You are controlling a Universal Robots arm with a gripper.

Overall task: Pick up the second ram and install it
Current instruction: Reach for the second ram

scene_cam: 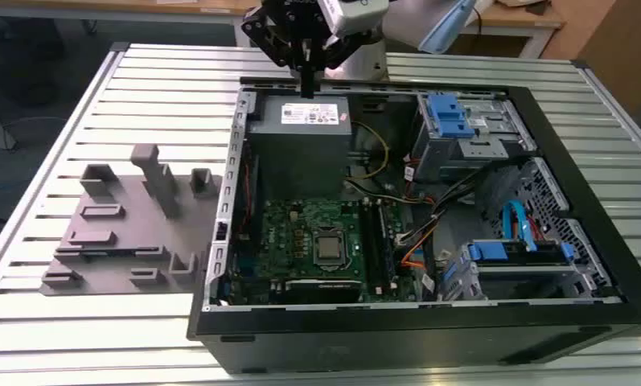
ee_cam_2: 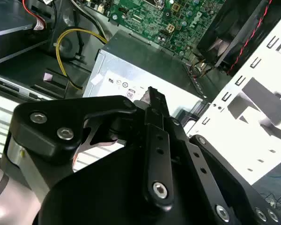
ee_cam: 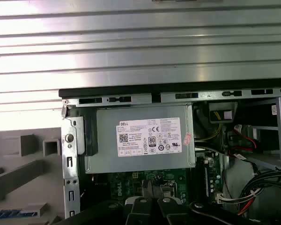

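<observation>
The second ram [ee_cam: 11, 214] looks to be the long narrow strip with small dark marks lying flat in the grey fixture plate [scene_cam: 105, 269], though I cannot be certain. There it waits outside the computer case [scene_cam: 406, 334], to the exterior view's left of the power supply [scene_cam: 298, 117]. The gripper [scene_cam: 310, 88] hangs over the power supply's outer edge, well apart from that strip. Its fingers are pressed together with nothing between them, so I judge the pick-up not yet made. The case lies open-side up on the slatted table [scene_cam: 149, 80], which leaves the motherboard [scene_cam: 288, 233], just beside the power supply, reachable from above.

Gripper [scene_cam: 307, 88] pointing straight dwn, hovering high.
</observation>
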